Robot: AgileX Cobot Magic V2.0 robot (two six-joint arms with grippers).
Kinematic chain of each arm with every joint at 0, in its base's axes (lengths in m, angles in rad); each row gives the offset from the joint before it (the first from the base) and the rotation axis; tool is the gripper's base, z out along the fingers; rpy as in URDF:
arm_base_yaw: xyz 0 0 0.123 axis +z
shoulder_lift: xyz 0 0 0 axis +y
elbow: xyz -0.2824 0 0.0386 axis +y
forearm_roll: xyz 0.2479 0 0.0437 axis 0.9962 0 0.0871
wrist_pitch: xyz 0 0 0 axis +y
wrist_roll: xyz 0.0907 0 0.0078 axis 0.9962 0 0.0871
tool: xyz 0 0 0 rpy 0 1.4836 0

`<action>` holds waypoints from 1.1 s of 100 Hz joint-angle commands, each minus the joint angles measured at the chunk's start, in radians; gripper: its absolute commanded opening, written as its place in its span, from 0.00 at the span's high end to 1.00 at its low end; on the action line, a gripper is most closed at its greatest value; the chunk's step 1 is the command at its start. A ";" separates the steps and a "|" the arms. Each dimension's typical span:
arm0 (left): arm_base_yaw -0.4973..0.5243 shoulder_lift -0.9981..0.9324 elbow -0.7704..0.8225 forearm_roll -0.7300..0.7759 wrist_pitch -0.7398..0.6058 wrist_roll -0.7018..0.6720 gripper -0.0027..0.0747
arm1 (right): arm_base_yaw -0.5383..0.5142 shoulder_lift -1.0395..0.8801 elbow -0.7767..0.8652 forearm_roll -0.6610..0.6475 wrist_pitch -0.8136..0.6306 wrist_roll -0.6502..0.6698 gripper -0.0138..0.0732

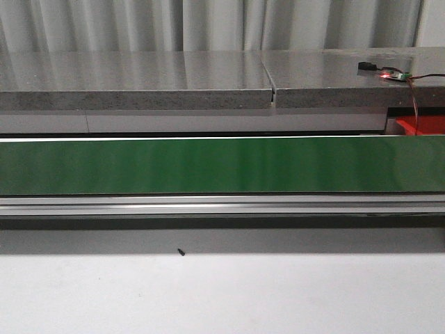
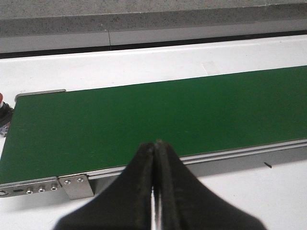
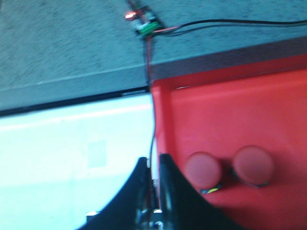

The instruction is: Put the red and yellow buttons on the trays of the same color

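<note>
Right hand (image 3: 153, 167) beside two round red buttons (image 3: 203, 170) in red tray (image 3: 230, 110).

Pale pleated curtain (image 1: 208, 24) behind grey stone ledge (image 1: 139, 80)

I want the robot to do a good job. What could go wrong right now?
1. The right gripper hangs beside the red tray's wall, where a thin wire runs down; it might snag or bump it.
2. Two red buttons sit close together in the tray; another dropped there could knock them.
3. The green belt shows no buttons now, and the left gripper is closed, so it may not be ready.
</note>
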 commanded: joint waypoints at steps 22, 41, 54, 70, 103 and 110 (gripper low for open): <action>-0.005 0.003 -0.026 -0.029 -0.069 -0.006 0.99 | 0.127 -0.240 0.173 -0.003 -0.136 -0.044 0.92; -0.005 0.003 -0.026 -0.029 -0.069 -0.006 0.99 | 0.205 -0.344 0.299 -0.041 -0.194 -0.048 0.92; -0.005 0.003 -0.026 -0.029 -0.069 -0.006 0.99 | 0.243 -0.422 0.396 -0.043 -0.228 -0.048 0.92; -0.005 0.003 -0.026 -0.029 -0.069 -0.006 0.99 | 0.264 -0.517 0.517 -0.042 -0.286 -0.048 0.92; -0.005 0.003 -0.026 -0.029 -0.069 -0.006 0.99 | 0.284 -0.716 0.730 -0.042 -0.382 -0.048 0.92; -0.005 0.003 -0.026 -0.029 -0.069 -0.006 0.99 | 0.296 -0.757 0.763 -0.043 -0.399 -0.048 0.92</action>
